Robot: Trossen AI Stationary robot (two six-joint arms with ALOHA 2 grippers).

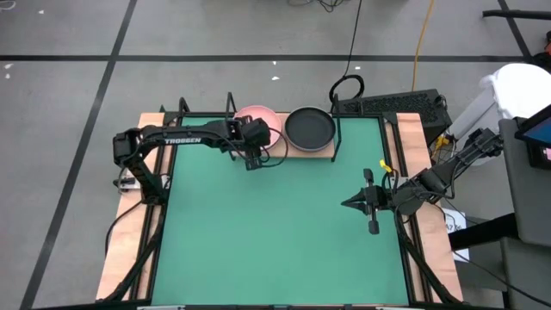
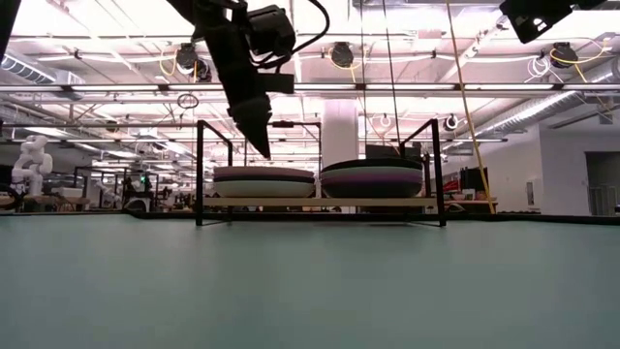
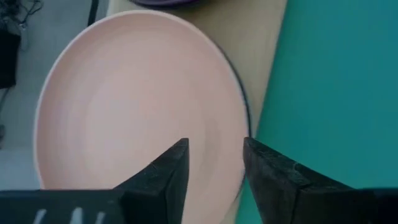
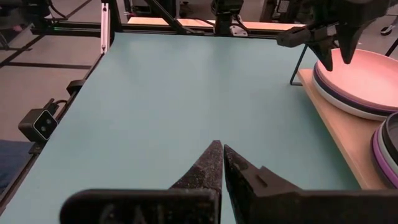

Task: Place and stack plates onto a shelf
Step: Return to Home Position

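Our left tool (image 3: pixel 216 143) hung open over the pink plate (image 3: pixel 137 106) on the shelf (image 3: pixel 268 56); the right tool (image 4: pixel 222 148) sat closed, empty. We judged it stiff, light, best pinched at the rim.

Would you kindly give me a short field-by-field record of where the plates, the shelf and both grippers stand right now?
shelf: at the far edge of the green mat, holding two plate stacks side by side
left stack top: salmon pink plate
right stack top: black plate
plates per stack: cannot tell
left gripper: open, empty, raised above the pink plate's near rim
right gripper: shut, empty, above the mat's right side
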